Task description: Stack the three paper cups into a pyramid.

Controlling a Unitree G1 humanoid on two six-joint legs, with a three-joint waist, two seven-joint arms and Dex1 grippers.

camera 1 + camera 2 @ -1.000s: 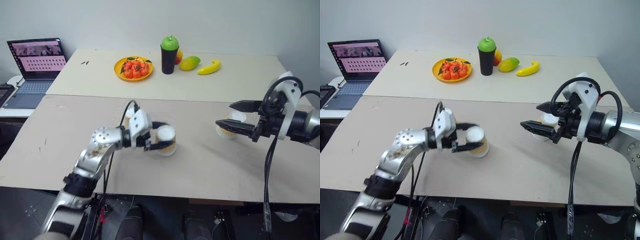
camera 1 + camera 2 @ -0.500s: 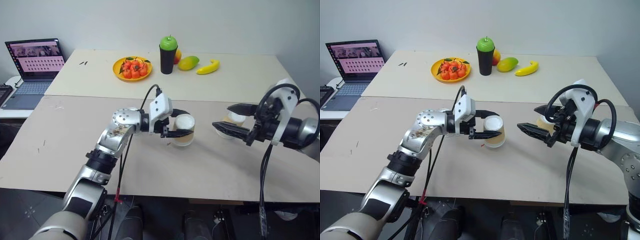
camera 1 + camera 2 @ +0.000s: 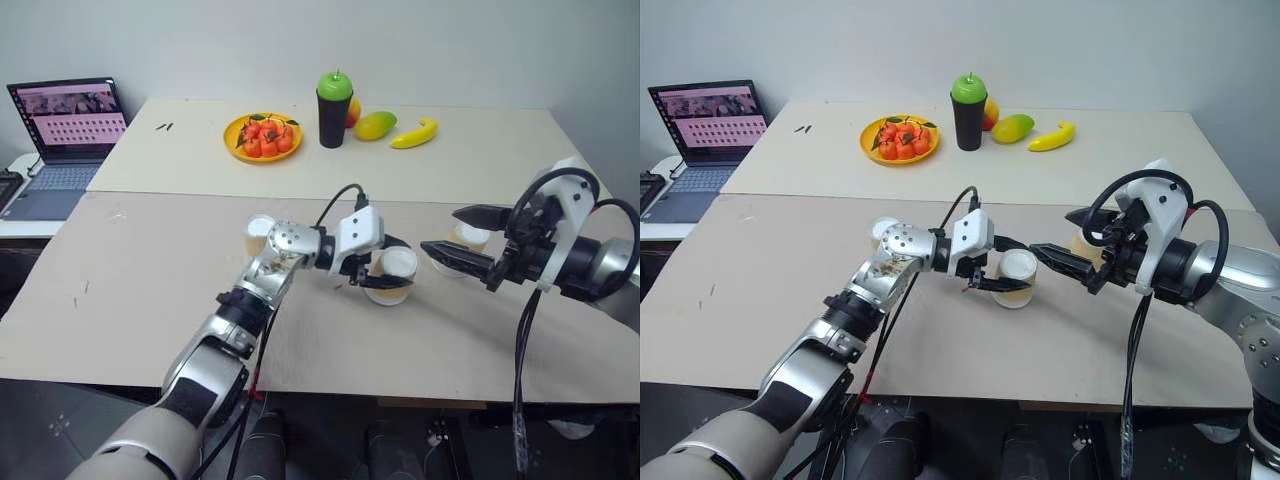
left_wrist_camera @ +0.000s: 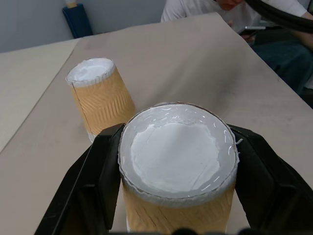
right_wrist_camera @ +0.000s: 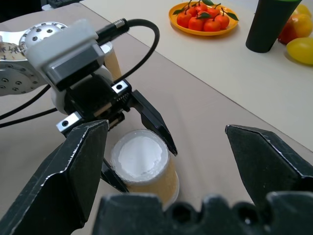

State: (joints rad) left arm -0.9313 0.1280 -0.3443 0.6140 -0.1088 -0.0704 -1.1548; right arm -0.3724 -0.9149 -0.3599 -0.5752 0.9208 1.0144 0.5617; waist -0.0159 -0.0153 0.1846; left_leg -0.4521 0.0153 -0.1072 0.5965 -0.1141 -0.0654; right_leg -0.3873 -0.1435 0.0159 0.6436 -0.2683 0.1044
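Observation:
My left gripper [image 3: 398, 267] is shut on an upside-down tan paper cup [image 3: 390, 292], white base up, low over the middle of the near table. In the left wrist view this held cup [image 4: 176, 169] sits between the black fingers [image 4: 95, 186]. A second upside-down cup [image 3: 470, 238] stands just to the right, partly hidden behind my right gripper [image 3: 440, 230]. That gripper hangs open above the table, its fingers pointing at the held cup. The third cup [image 3: 260, 231] stands behind my left forearm.
On the far table are an orange plate of tangerines [image 3: 240, 135], a black cup with a green apple [image 3: 334, 100], a mango [image 3: 375, 126] and a banana [image 3: 417, 134]. A laptop [image 3: 65, 122] sits far left. A person [image 4: 195, 7] is beyond the table's right end.
My left gripper has carried its cup to the right, from mid-left of the table to right beside the open right gripper. The right arm has stayed in place.

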